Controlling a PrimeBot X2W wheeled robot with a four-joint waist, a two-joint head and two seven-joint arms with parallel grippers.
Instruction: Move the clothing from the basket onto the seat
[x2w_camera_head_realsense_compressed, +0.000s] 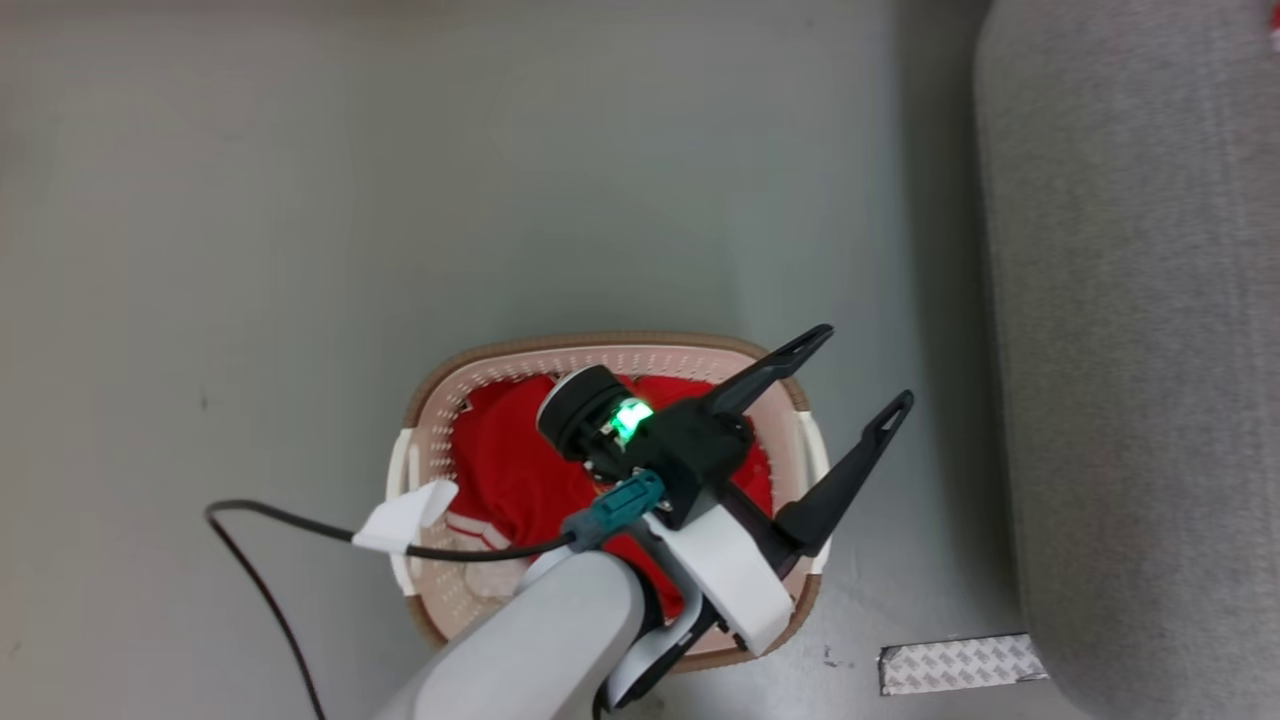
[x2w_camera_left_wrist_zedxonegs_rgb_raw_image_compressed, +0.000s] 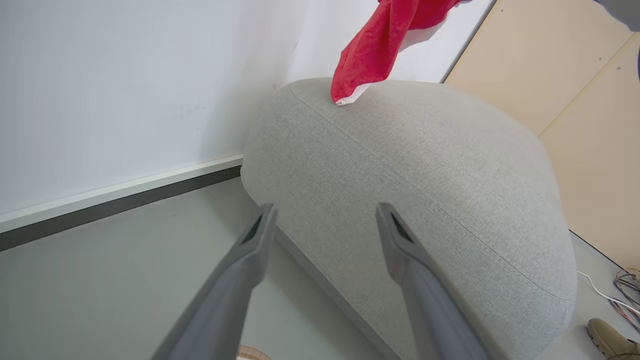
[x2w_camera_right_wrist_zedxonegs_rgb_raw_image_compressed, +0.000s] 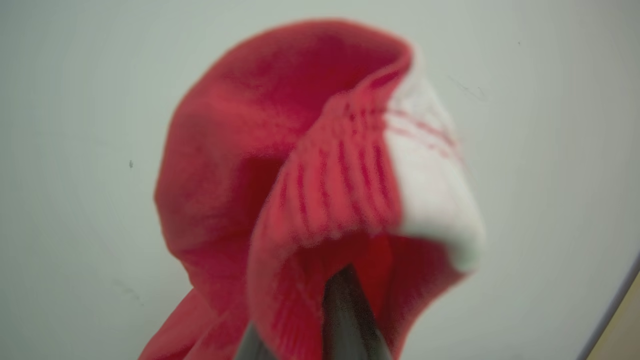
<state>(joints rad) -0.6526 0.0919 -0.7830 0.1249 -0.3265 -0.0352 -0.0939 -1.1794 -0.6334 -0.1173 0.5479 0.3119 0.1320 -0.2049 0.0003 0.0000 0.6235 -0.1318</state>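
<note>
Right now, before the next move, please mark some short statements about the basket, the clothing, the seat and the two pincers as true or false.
1. The left pincer stands open and holds nothing. True.
2. The basket is empty. False: red clothing lies in it.
3. The right pincer is shut on a red garment. True.
4. The basket stands on top of the seat. False: it stands on the floor, beside the seat.
</note>
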